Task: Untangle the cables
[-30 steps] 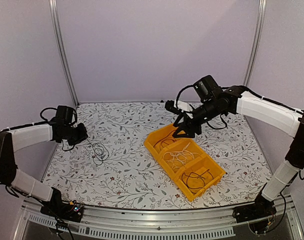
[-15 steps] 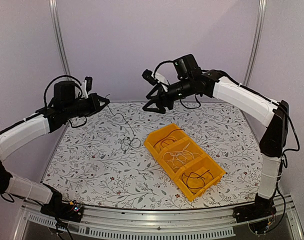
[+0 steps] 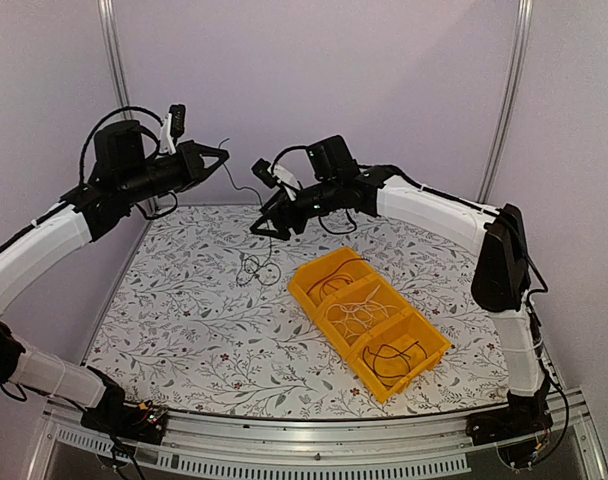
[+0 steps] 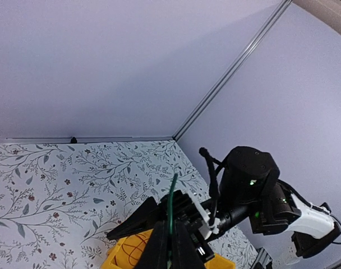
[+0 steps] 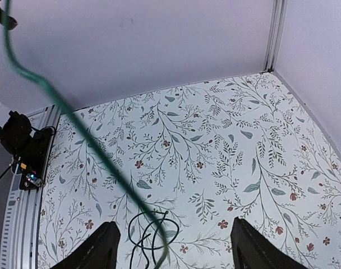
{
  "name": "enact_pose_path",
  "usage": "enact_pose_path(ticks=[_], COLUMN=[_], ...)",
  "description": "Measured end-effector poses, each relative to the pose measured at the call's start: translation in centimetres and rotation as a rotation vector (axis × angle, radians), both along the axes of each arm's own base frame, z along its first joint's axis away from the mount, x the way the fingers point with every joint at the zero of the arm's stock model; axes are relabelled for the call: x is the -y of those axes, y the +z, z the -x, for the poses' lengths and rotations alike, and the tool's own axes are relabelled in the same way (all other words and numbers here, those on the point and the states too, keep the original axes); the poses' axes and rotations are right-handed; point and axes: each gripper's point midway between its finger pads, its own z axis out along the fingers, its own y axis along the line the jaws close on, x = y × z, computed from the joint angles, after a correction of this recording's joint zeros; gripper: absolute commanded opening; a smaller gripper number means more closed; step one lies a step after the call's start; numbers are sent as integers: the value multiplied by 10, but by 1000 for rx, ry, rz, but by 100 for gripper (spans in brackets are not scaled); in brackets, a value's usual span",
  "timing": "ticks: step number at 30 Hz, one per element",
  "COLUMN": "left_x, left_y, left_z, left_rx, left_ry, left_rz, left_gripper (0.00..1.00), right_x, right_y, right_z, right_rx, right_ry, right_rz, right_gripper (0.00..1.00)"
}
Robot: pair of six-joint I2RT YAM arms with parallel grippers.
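My left gripper (image 3: 221,155) is raised high at the back left and shut on a thin dark green cable (image 3: 246,205). The cable hangs down to a small coil (image 3: 254,268) on the table. In the left wrist view the fingers (image 4: 159,246) pinch the cable end (image 4: 171,207). My right gripper (image 3: 268,220) is open, just right of the hanging strand. In the right wrist view the strand (image 5: 75,120) crosses between the wide-open gripper (image 5: 173,252), above the coil (image 5: 151,235). A reddish-brown cable (image 3: 329,277), a white one (image 3: 359,312) and a black one (image 3: 394,355) lie in the bin.
A yellow three-compartment bin (image 3: 436,342) stands right of centre on the floral table (image 3: 184,330). It also shows in the left wrist view (image 4: 123,252). Metal frame posts (image 3: 119,100) and purple walls close the back and sides.
My left gripper has risen from the table's left side, lifting the dark green cable and dragging its coil toward the centre. My right gripper has swung left from over the bin to beside the strand.
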Motion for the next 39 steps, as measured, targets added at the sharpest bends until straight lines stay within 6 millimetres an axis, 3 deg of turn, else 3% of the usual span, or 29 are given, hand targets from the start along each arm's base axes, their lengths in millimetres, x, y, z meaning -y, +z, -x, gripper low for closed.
enact_pose_path(ticks=[3, 4, 9, 12, 18, 21, 24, 28, 31, 33, 36, 38, 39], left_x=[2, 2, -1, -6, -17, -28, -39, -45, -46, -47, -52, -58, -61], left_y=[9, 11, 33, 49, 119, 182, 229, 250, 242, 222, 160, 92, 68], left_z=[3, 4, 8, 10, 19, 34, 54, 65, 58, 48, 31, 22, 22], left_rx=[8, 7, 22, 23, 126, 268, 385, 443, 426, 390, 278, 156, 120], left_ry=[-7, -8, 15, 38, 74, 94, 103, 110, 134, 165, 233, 281, 290], left_rz=[4, 4, 6, -6, 26, 105, 174, 207, 176, 136, 41, -37, -67], left_gripper=[0, 0, 0, 0, 0, 0, 0, 0, 2, 12, 24, 28, 31], right_x=[-10, -13, -23, -30, -39, -34, -30, -25, -24, -24, -26, -28, -28], right_y=[-14, -20, -44, -39, -26, -55, -93, -119, -119, -116, -105, -95, -91], right_z=[-10, -12, -15, -11, -2, -3, -1, 1, 2, 4, 7, 7, 7], right_rx=[-25, -40, -97, -102, -88, -145, -210, -258, -263, -266, -268, -259, -255], right_ry=[-20, -23, -14, 21, 70, 54, 43, 36, 41, 55, 81, 92, 96], right_rz=[-15, -20, -31, -71, -135, -79, -12, 39, 41, 36, 23, 6, -2], right_gripper=[6, 0, 0, 0, 9, 9, 4, 3, 1, 0, 0, 0, 0])
